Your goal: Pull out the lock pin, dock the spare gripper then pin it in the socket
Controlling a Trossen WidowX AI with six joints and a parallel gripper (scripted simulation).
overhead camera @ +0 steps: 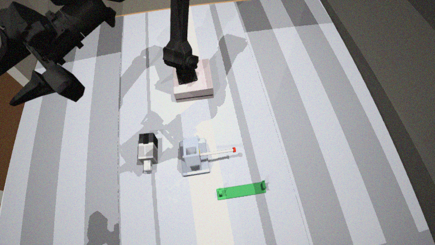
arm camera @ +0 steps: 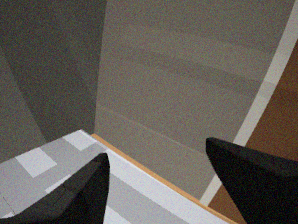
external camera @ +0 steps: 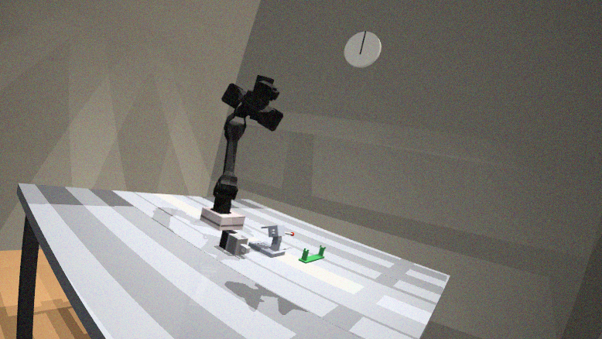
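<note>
The light grey mount (overhead camera: 193,158) (external camera: 273,243) stands on the striped table. The white lock pin (overhead camera: 220,151) (external camera: 292,233) with a red head sits through the mount's socket and sticks out to the right. The spare gripper (overhead camera: 147,149) (external camera: 234,242), a black and white block with a short spigot, lies on the table left of the mount. My gripper (overhead camera: 43,100) (external camera: 258,101) (arm camera: 157,152) is raised high above the table, far from all of them. Its fingers are open with nothing between them. The wrist view shows only the table's far edge, the wall and the floor.
A flat green cradle (overhead camera: 240,191) (external camera: 312,256) with raised ends lies in front of the mount to the right. The arm's pale base block (overhead camera: 194,88) (external camera: 222,218) stands behind the mount. The table edge (arm camera: 153,172) runs below the gripper.
</note>
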